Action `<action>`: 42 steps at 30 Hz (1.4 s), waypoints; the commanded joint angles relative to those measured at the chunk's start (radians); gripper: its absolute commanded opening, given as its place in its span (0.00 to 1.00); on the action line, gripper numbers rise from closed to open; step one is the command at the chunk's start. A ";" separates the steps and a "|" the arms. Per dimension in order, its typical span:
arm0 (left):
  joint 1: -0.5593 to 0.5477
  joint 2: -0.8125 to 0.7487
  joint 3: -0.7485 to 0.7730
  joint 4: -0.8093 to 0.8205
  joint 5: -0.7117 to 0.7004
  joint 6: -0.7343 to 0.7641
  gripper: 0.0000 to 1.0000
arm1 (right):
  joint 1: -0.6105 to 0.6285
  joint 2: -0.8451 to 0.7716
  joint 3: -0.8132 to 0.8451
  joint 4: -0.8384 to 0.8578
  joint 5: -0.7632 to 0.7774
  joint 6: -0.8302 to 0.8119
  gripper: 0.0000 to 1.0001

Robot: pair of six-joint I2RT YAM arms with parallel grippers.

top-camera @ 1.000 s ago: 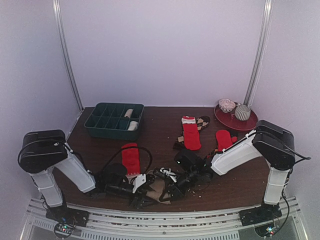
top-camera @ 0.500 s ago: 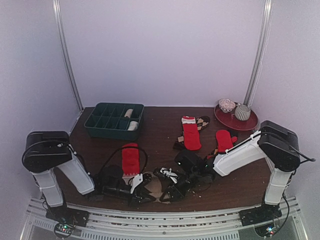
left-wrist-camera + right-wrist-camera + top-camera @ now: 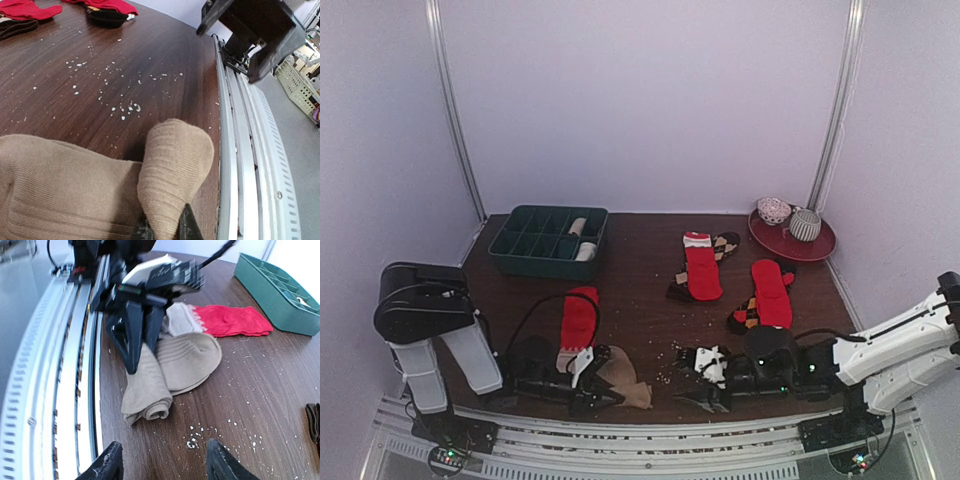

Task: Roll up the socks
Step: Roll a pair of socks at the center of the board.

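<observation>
At lower centre, your left gripper (image 3: 162, 229) clamps the tan sock's (image 3: 172, 160) folded end; the right gripper (image 3: 165, 462) stands apart, empty. Roll tightly, edges aligned.

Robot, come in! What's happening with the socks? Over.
Left gripper shut on tan sock. Right gripper open, holding nothing. White crumbs on table, nothing blocking.

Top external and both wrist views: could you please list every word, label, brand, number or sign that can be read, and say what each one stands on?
No legible text in any view.
White panel on the left end effector: any marking is too blurred to read.
Patterned bowls on the red plate: decoration only, no lettering visible.
</observation>
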 commanded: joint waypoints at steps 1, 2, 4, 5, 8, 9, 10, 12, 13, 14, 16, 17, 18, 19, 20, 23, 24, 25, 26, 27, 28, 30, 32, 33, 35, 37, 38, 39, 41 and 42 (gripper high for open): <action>0.002 0.045 -0.007 -0.024 -0.003 -0.048 0.00 | 0.080 0.155 0.043 0.099 0.142 -0.192 0.57; 0.002 0.044 -0.007 -0.025 -0.002 -0.050 0.00 | 0.097 0.192 0.065 0.104 0.151 -0.207 0.57; 0.002 0.044 -0.006 -0.028 -0.004 -0.049 0.00 | 0.119 0.250 0.078 0.153 0.182 -0.242 0.57; 0.002 0.045 -0.006 -0.030 -0.004 -0.050 0.00 | 0.122 0.268 0.078 0.189 0.198 -0.254 0.57; 0.002 0.047 -0.004 -0.031 0.003 -0.048 0.00 | 0.121 0.300 0.071 0.280 0.211 -0.282 0.59; 0.002 0.049 -0.004 -0.029 0.008 -0.048 0.00 | 0.120 0.311 0.085 0.272 0.203 -0.296 0.59; 0.002 0.051 -0.004 -0.029 0.012 -0.048 0.00 | 0.121 0.328 0.107 0.245 0.188 -0.307 0.59; 0.002 0.055 -0.003 -0.023 0.018 -0.045 0.00 | 0.120 0.372 0.144 0.212 0.175 -0.335 0.58; 0.002 0.056 -0.003 -0.022 0.021 -0.045 0.00 | 0.121 0.390 0.155 0.204 0.175 -0.346 0.58; 0.002 0.058 -0.003 -0.021 0.023 -0.044 0.00 | 0.121 0.404 0.165 0.198 0.172 -0.359 0.58; 0.002 0.061 -0.001 -0.018 0.027 -0.044 0.00 | 0.118 0.428 0.188 0.170 0.148 -0.378 0.58; 0.003 0.062 -0.001 -0.017 0.029 -0.044 0.00 | 0.116 0.440 0.203 0.152 0.136 -0.381 0.58; 0.003 0.063 -0.001 -0.016 0.032 -0.044 0.00 | 0.115 0.452 0.216 0.134 0.124 -0.385 0.58; 0.002 0.064 0.000 -0.015 0.035 -0.043 0.00 | 0.109 0.467 0.227 0.117 0.117 -0.386 0.58; 0.003 0.064 0.000 -0.015 0.038 -0.042 0.00 | 0.107 0.480 0.237 0.105 0.116 -0.384 0.57; 0.002 0.066 0.000 -0.012 0.047 -0.039 0.00 | 0.087 0.505 0.239 0.104 0.103 -0.378 0.56; 0.002 0.068 0.000 -0.009 0.050 -0.038 0.00 | 0.079 0.510 0.240 0.109 0.098 -0.376 0.55; 0.002 0.070 0.000 -0.006 0.054 -0.038 0.00 | 0.070 0.512 0.241 0.110 0.091 -0.375 0.55; 0.002 0.072 0.000 -0.003 0.057 -0.038 0.00 | 0.063 0.519 0.245 0.109 0.083 -0.374 0.55; 0.002 0.074 0.002 -0.003 0.061 -0.037 0.00 | 0.055 0.526 0.248 0.106 0.077 -0.374 0.55; 0.002 0.077 0.005 -0.003 0.067 -0.036 0.00 | 0.049 0.532 0.252 0.103 0.071 -0.375 0.54; 0.002 0.082 0.010 -0.004 0.077 -0.035 0.00 | 0.042 0.542 0.258 0.103 0.062 -0.373 0.52; 0.002 0.086 0.012 -0.005 0.078 -0.035 0.00 | 0.042 0.545 0.260 0.108 0.040 -0.370 0.50; 0.002 0.087 0.013 -0.004 0.079 -0.034 0.00 | 0.042 0.545 0.261 0.110 0.031 -0.368 0.48; 0.002 0.088 0.014 -0.004 0.083 -0.034 0.00 | 0.041 0.547 0.272 0.089 0.007 -0.364 0.41; 0.002 0.087 0.014 -0.004 0.085 -0.033 0.00 | 0.039 0.554 0.295 0.052 -0.021 -0.358 0.33; 0.002 0.088 0.016 -0.006 0.088 -0.032 0.00 | 0.038 0.559 0.304 0.036 -0.037 -0.355 0.30; 0.002 0.088 0.018 -0.010 0.086 -0.032 0.00 | 0.037 0.564 0.314 0.018 -0.050 -0.346 0.27; 0.002 0.089 0.028 -0.024 0.090 -0.030 0.00 | 0.036 0.573 0.347 -0.046 -0.082 -0.320 0.20; 0.002 0.087 0.034 -0.035 0.093 -0.026 0.00 | 0.036 0.576 0.366 -0.087 -0.095 -0.303 0.17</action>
